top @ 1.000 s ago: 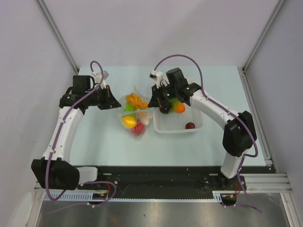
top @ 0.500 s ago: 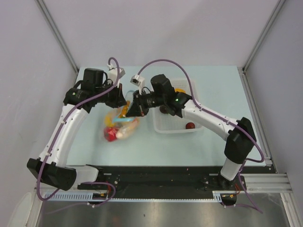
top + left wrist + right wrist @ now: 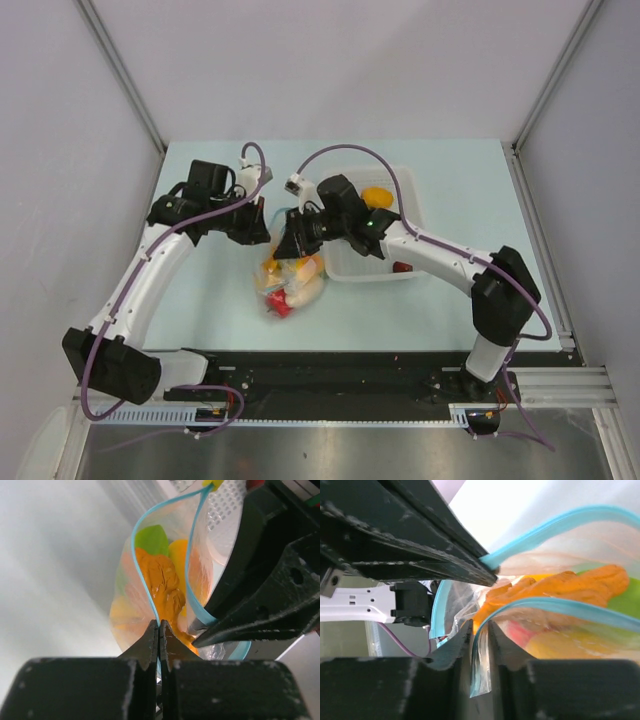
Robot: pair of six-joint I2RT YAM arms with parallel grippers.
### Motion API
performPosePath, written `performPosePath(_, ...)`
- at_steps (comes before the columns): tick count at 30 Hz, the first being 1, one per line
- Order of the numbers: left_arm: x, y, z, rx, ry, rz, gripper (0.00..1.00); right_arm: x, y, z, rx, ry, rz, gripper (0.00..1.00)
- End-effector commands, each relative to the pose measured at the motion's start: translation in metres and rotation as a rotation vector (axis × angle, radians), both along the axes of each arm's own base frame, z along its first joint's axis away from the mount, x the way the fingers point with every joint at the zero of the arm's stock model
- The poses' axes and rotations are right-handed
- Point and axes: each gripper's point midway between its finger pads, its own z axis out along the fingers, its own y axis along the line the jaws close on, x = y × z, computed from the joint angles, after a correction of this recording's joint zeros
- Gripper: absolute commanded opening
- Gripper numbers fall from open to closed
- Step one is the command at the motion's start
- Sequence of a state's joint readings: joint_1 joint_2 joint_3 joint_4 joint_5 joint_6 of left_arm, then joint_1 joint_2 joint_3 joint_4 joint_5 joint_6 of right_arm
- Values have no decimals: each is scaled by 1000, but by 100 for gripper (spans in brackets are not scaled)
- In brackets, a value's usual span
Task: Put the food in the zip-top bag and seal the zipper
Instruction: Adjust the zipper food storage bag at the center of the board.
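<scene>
A pale blue-green tabletop (image 3: pixel 200 300) seen from above, with two white-and-black robot arms reaching in from its near edge. The left arm (image 3: pixel 150 275) and the right arm (image 3: pixel 440 255) bend toward each other and meet near the middle. A white basket (image 3: pixel 420 262) stands under the right arm, with a yellow-orange toy (image 3: pixel 377 195) and a small dark red toy (image 3: pixel 402 267) inside. Just left of the basket is the clear zip-top bag (image 3: pixel 290 282), held at its top between the two hands. It bulges with food (image 3: pixel 160 580): orange, yellow, green and red pieces. Its teal zipper (image 3: pixel 134 555) gapes open in two lips. The left hand (image 3: pixel 159 630) has its fingers pressed together on one lip; the right hand (image 3: pixel 479 630) is pinched onto the other.
</scene>
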State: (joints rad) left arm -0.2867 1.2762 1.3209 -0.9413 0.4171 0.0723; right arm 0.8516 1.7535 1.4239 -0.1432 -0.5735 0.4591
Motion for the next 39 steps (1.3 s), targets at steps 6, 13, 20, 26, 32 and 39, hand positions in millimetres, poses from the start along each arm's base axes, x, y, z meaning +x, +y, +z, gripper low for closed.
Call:
performPosePath(6, -10, -16, 16, -46, -70, -215, 0, -12, -21, 65, 107, -231, 55, 72)
performPosePath(13, -10, -19, 16, -38, -78, -292, 0, 17, -92, 73, 32, -555, 146, 95)
performPosePath(20, -16, -24, 24, -54, -146, -404, 3, 55, -138, 56, 9, -780, 224, 98)
performPosePath(26, -14, -26, 29, -53, -201, -438, 3, 72, -137, 27, 48, -940, 377, 93)
performPosePath(32, -15, -26, 26, -48, -192, -453, 3, 92, -119, 24, 88, -1048, 386, 80)
performPosePath(39, -13, -26, 25, -48, -192, -455, 3, 87, -103, 18, 127, -1056, 425, 62)
